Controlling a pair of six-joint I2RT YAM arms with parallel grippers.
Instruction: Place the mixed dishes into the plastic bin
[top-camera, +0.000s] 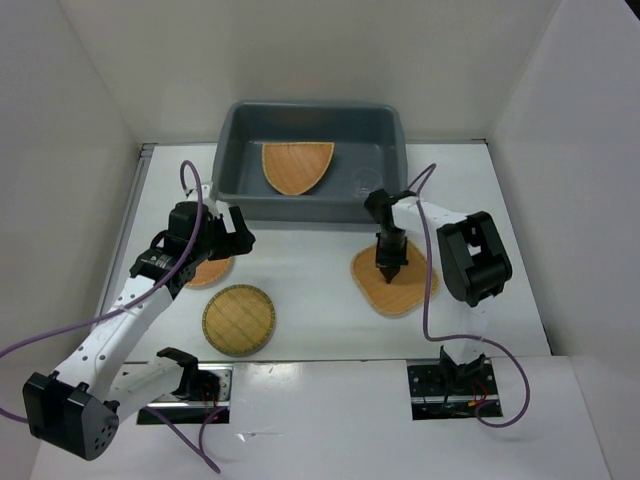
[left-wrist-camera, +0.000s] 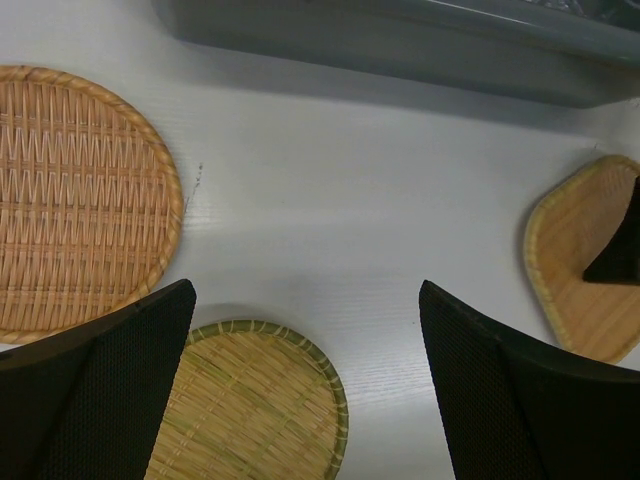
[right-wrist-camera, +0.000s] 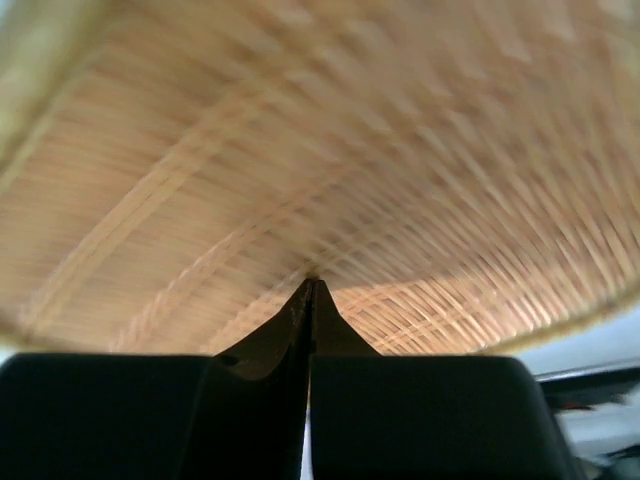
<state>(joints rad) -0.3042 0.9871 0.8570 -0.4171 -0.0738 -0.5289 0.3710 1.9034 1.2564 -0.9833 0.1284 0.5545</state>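
Hovering over the desk (top-camera: 310, 262), the L gripper (top-camera: 232, 232) has its fingers spread wide w/ nothing between them. In the L wrist view both black fingers (left-wrist-camera: 110, 390) frame bare desk and tray edges, and no contact is seen.

The R gripper (top-camera: 388, 268) points straight down w/ fingers pressed together to a single tip. The tip sits on the rounded-square tray (top-camera: 393, 285), approx. at its centre. In the R wrist view the closed fingers (right-wrist-camera: 270, 340) meet the weave of this tray (right-wrist-camera: 300, 150). Nothing is pinched.

Item positions:
- Plastic bin (top-camera: 228, 150): far side of desk, approx. centred between the arms, long side toward them.
- Fan-shaped tray (top-camera: 296, 166): inside the bin, flat on the floor, L of centre, straight edge toward the far wall.
- Glass cup (top-camera: 366, 181): inside the bin on the R side, near the front wall. It is faint, so its orientation cannot be told.
- Round tray (top-camera: 210, 272): on the desk, partly hidden under the L gripper, near the bin's front L corner.
- Green-rimmed round tray (top-camera: 239, 320): on the desk, nearer the arm bases, just beside the round tray. A finger hides whether they touch.
- Rounded-square tray: on the desk in front of the bin's R half, apart from the bin.
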